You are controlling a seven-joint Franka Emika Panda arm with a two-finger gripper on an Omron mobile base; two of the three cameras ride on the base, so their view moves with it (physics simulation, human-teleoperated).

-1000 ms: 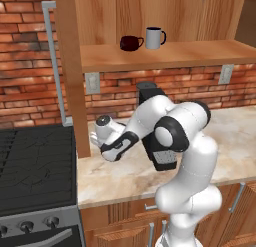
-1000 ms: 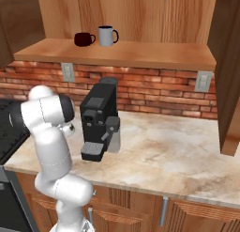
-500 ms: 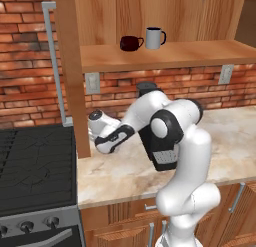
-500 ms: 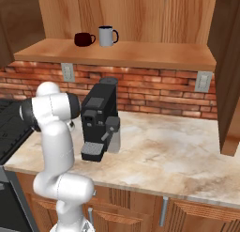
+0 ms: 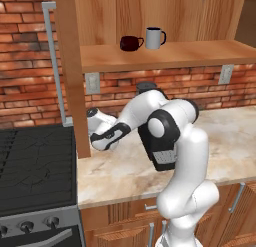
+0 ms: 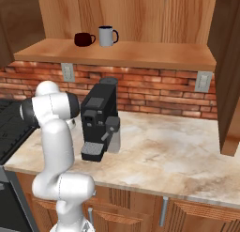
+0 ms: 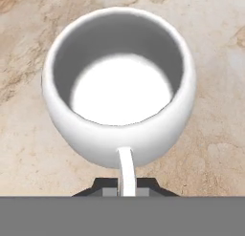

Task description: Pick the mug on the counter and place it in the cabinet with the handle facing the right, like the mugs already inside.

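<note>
In the left base view you see the white arm bent low to the left, its white hand reaching down beside the wooden side post of the cabinet, over the beige marbled tabletop. Up on the thick plank shelf stand a squat dark red mug and, just right of it, a taller white mug with a dark rim. A black stove top lies at the left.

The right base view gives you what the arm hides in the first: a boxy black coffee machine on the tabletop against the brick wall, with the arm's rounded white shoulder just left of it.

In the hand view you look straight down into the mug: round, smooth, glossy white, wider than tall, sitting on the mottled stone. Its thin white loop handle points toward the fingers, which are closed on that handle, one dark tip each side.
</note>
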